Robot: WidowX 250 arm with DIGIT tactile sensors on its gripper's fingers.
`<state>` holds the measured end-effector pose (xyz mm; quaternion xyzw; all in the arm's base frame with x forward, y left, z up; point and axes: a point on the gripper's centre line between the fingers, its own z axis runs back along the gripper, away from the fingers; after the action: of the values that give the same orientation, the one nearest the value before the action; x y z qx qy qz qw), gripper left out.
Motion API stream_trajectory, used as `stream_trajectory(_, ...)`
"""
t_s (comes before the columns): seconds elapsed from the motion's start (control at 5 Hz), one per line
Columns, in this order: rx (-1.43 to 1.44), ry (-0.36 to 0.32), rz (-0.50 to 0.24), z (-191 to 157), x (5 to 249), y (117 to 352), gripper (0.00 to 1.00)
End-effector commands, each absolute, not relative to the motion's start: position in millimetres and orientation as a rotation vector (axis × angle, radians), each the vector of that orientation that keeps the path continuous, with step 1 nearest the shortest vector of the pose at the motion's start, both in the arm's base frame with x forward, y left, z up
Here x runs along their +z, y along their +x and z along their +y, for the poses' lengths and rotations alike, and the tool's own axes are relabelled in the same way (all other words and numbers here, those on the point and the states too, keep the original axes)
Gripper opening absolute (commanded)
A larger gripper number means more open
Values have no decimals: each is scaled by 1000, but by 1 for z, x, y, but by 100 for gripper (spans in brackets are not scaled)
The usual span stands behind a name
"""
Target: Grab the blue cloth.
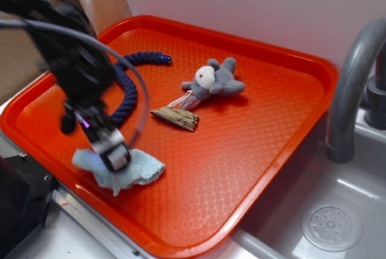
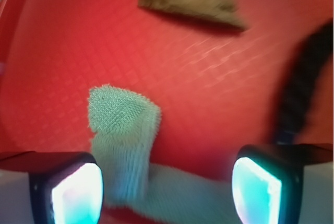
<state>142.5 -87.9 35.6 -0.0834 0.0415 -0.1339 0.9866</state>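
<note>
The blue cloth [image 1: 136,173] lies crumpled on the red tray [image 1: 253,144] near its front left rim. My gripper [image 1: 114,156] hangs directly over it, fingers pointing down at its left part. In the wrist view the blue cloth [image 2: 125,140] runs between my two glowing pads [image 2: 78,192], one fold standing up close to the left pad. The gripper [image 2: 167,190] is open. Whether the fingers touch the cloth is unclear.
A dark navy rope [image 1: 129,90] curls behind the gripper. A grey plush mouse [image 1: 214,81] and a brown scrap [image 1: 176,118] lie mid-tray. A grey faucet [image 1: 353,84] and sink drain [image 1: 332,227] sit to the right. A wall backs the tray.
</note>
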Motion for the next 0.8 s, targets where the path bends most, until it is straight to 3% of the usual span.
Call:
stream_trajectory(0.0,-342,-203,53,-118,42,116,100)
stream_trajectory(0.2,-369,-141,50,-127,34,110,13)
stream_trajectory(0.4,-363,-153,58,-126,34,111,0)
stream_trajectory(0.6,-368,-131,55,-127,33,109,0)
